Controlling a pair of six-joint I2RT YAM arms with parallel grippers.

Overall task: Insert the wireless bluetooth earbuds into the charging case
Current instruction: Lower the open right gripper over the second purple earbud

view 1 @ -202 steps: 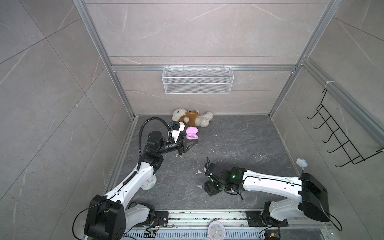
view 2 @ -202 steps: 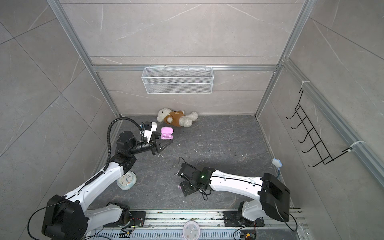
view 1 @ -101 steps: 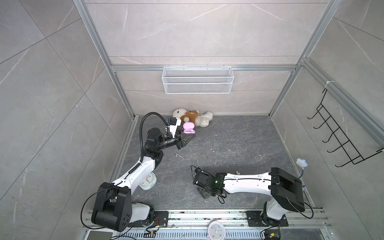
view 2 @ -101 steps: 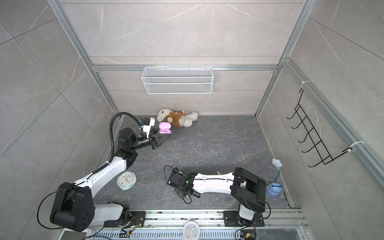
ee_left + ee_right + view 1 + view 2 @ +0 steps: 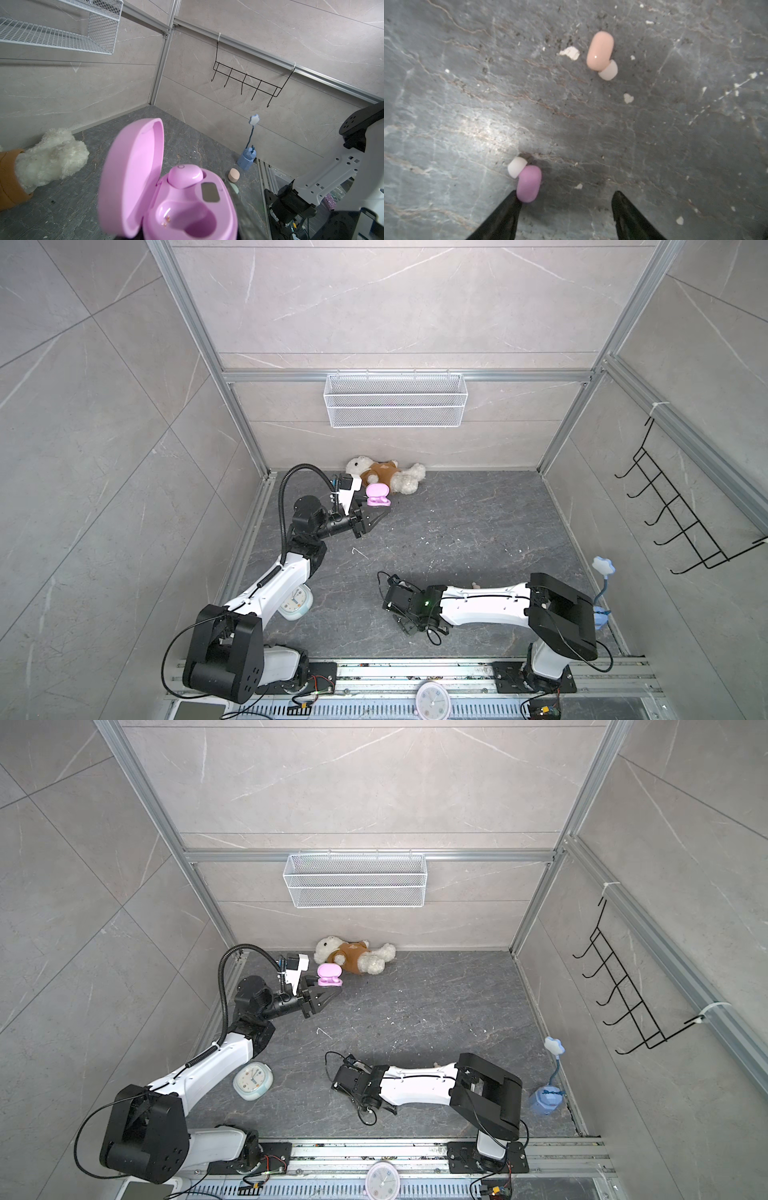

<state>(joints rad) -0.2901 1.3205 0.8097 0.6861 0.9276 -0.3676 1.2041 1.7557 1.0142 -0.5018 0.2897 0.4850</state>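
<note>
Progress: half — we clamp the case (image 5: 133, 176) in the left gripper (image 5: 376, 508), one bud (image 5: 185, 175) seated; right gripper (image 5: 564, 195) spread wide by its twin (image 5: 528, 184).

Charging case (image 5: 378, 494) back-left, just in front of teddy bear (image 5: 386, 475) at back wall; seated earbud (image 5: 185, 175) in it. Mid-front on bench (image 5: 478, 531): loose earbud (image 5: 528, 184) touching one jaw of right gripper (image 5: 566, 199), second loose earbud (image 5: 600, 51) apart ahead. Clock (image 5: 252, 1080) front-left, lamp (image 5: 547, 1096) front-right.
</note>
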